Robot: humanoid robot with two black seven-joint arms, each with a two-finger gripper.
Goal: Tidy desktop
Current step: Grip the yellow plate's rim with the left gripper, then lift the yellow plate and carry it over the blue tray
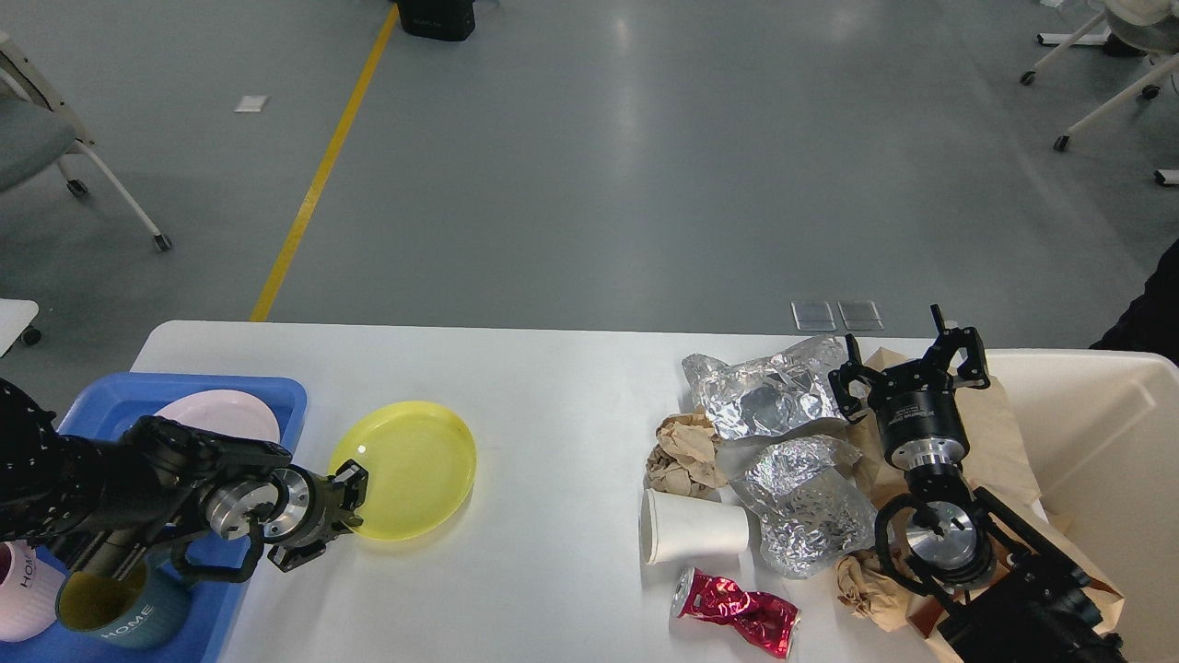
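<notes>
The white desktop [553, 387] holds a yellow plate [410, 465] at the left. My left gripper [348, 497] is shut on the plate's near-left rim, and the plate sits slightly tilted with a shadow under its right side. On the right lies litter: two crumpled foil sheets [764, 391] [811, 502], a tipped white paper cup [691, 527], a crushed red can [737, 619] and crumpled brown paper [686, 451]. My right gripper [912, 354] is open above the foil and a brown paper bag [999, 433], holding nothing.
A blue tray [110, 396] at the left edge holds a pink plate [221, 414], a pink mug [18, 599] and a teal mug [120, 612]. A cream bin [1105, 433] stands at the right edge. Another brown paper wad [861, 580] lies by my right arm.
</notes>
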